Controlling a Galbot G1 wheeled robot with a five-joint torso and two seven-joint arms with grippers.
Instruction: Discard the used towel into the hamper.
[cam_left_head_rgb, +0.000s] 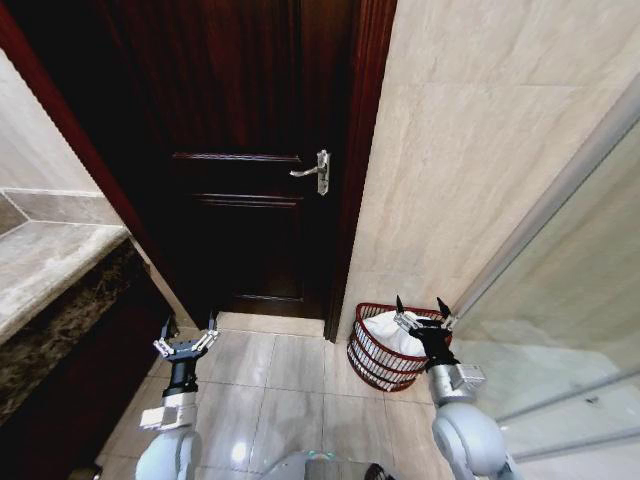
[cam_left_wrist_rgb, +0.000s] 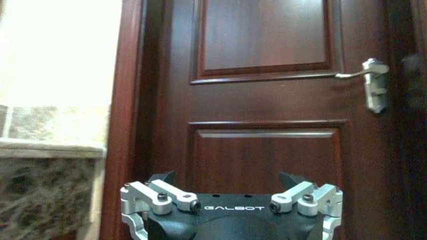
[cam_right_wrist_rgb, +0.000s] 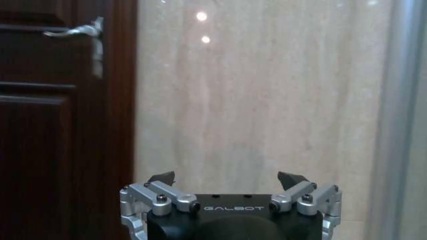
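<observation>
While its fingers are spreading wide and holding nothing, the right tool (cam_left_head_rgb: 421, 309) is hovering just above the hamper (cam_left_head_rgb: 378, 358), where the white towel (cam_left_head_rgb: 388, 334) is lying inside; the left tool (cam_left_head_rgb: 187, 338), equally open, is idling over the floor (cam_left_head_rgb: 290, 400).

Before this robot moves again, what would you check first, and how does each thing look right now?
1. Towel inside hamper: ok, white cloth lies in it.
2. Right gripper open, holding nothing: ok.
3. Right gripper clear of the hamper: cannot tell, it hangs just over the rim.
4. Left gripper open, holding nothing, over bare floor: ok.
5. Door shut, handle untouched: ok.
</observation>
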